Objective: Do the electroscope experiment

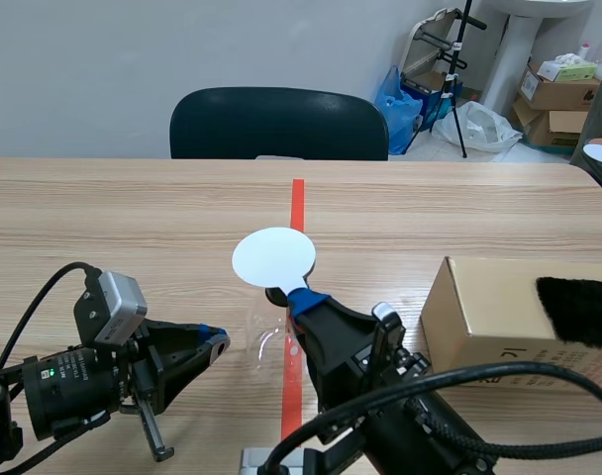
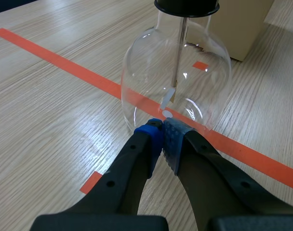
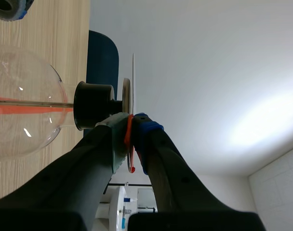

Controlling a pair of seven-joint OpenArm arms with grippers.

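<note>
The electroscope is a clear glass flask (image 2: 175,82) with a black stopper (image 2: 186,6), a metal rod and a small pale leaf (image 2: 168,98) inside. It stands on the orange tape line. A disc (image 1: 272,257) tops it. My left gripper (image 2: 163,130) is shut on nothing, its tips right at the flask's lower wall. My right gripper (image 3: 131,122) is shut on the handle of a thin white paddle (image 3: 129,144), held just over the disc (image 3: 133,82). In the scene view the right gripper (image 1: 299,297) sits below the paddle's disc and the left gripper (image 1: 214,341) is left of the flask.
A cardboard box (image 1: 509,307) stands at the right with a black furry piece (image 1: 578,309) on it. A dark chair (image 1: 278,124) is behind the table's far edge. Boxes and bags lie on the floor at the back right.
</note>
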